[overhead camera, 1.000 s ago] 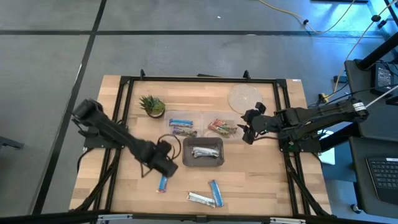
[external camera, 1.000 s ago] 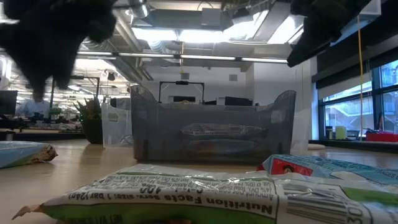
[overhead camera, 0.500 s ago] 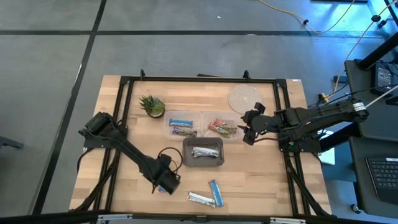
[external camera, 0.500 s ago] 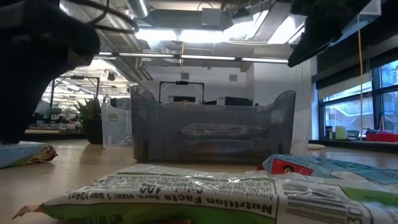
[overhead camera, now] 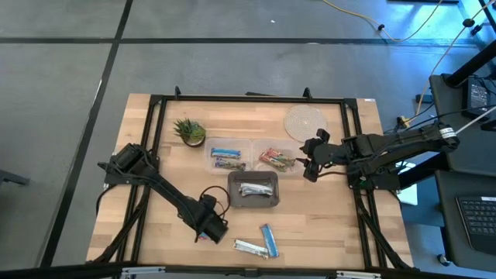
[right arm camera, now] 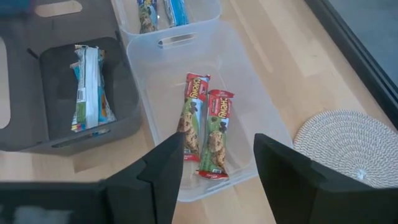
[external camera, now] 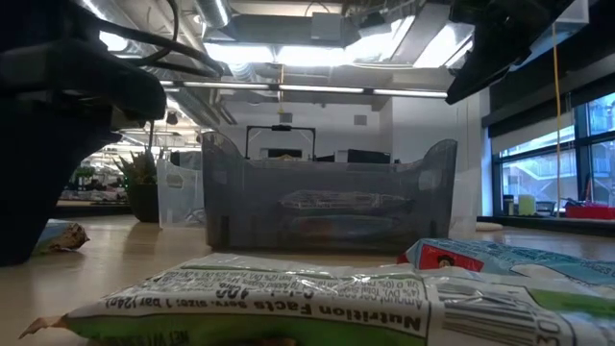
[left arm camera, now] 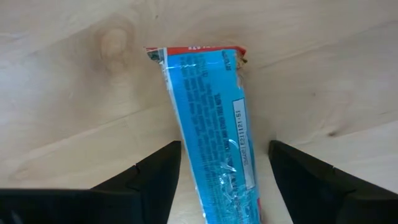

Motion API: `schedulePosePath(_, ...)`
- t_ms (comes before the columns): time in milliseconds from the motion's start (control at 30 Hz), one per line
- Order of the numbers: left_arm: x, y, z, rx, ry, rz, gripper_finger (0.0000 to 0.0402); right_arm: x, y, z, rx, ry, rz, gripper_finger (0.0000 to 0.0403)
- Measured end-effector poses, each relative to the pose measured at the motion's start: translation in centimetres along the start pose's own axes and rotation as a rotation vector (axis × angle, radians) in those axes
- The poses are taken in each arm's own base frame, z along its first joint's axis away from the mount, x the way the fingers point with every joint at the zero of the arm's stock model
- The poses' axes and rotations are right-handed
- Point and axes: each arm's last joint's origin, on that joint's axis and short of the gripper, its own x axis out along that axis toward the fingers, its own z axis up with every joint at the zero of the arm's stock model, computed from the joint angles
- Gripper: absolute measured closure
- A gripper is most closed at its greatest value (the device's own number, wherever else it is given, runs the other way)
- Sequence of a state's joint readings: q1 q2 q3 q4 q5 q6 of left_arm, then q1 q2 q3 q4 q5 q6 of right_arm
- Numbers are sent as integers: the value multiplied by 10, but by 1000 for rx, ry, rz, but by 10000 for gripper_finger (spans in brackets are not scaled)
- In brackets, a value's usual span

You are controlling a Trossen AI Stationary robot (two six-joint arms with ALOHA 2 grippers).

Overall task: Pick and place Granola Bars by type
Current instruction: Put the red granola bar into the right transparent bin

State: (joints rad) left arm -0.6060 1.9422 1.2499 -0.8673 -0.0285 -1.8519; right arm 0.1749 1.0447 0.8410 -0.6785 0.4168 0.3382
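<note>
Left end effector (left arm camera: 217, 171) straddles a blue granola bar (left arm camera: 211, 124) on the worktop (left arm camera: 74, 93), fingers open; its label is unreadable.

Your left arm runs diagonally from its base at the table's left edge toward the near centre, wrist pitched down, left gripper (overhead camera: 211, 230) low at the table top, fingers (left arm camera: 149, 180) spread apart. Your right arm reaches in from the right edge, right gripper (overhead camera: 308, 168) hovering right of centre, fingers (right arm camera: 283, 174) parted.
</note>
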Motion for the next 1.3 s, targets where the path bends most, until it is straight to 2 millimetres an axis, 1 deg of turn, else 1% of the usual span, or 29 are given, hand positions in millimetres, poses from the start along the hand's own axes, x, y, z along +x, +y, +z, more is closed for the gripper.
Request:
schedulePosePath(100, 0, 0, 0, -12, 1, -3, 190, 0, 0, 0, -1, 0, 0, 205)
schedulePosePath(400, 0, -1, 0, -1, -2, -12, 290, 0, 0, 0, -2, 0, 0, 205)
schedulePosePath(500, -3, 2, 0, 26, -3, -3, 312, 0, 0, 0, -3, 0, 0, 205)
schedulePosePath(567, -10, 5, 1, 38, -1, -11, 322, 0, 0, 0, -4, 0, 0, 205)
schedulePosePath(733, -43, 12, 2, 47, -9, -115, 330, 0, 0, 0, -6, 1, 1, 205)
schedulePosePath(833, -69, 18, 5, 52, -98, -234, 331, 0, 0, 0, -6, -1, 1, 205)
schedulePosePath(933, -97, 22, 13, 85, -284, -393, 331, 0, 1, 2, 3, -22, 10, 205)
schedulePosePath(1067, -136, 24, 35, 129, -614, -576, 331, -1, 5, 10, 14, -88, 72, 205)
schedulePosePath(1167, -159, 21, 55, 229, -788, -622, 331, -3, 10, 20, -7, -168, 184, 205)
schedulePosePath(1300, -186, 10, 85, 400, -986, -666, 331, -8, 15, 36, 3, -333, 281, 205)
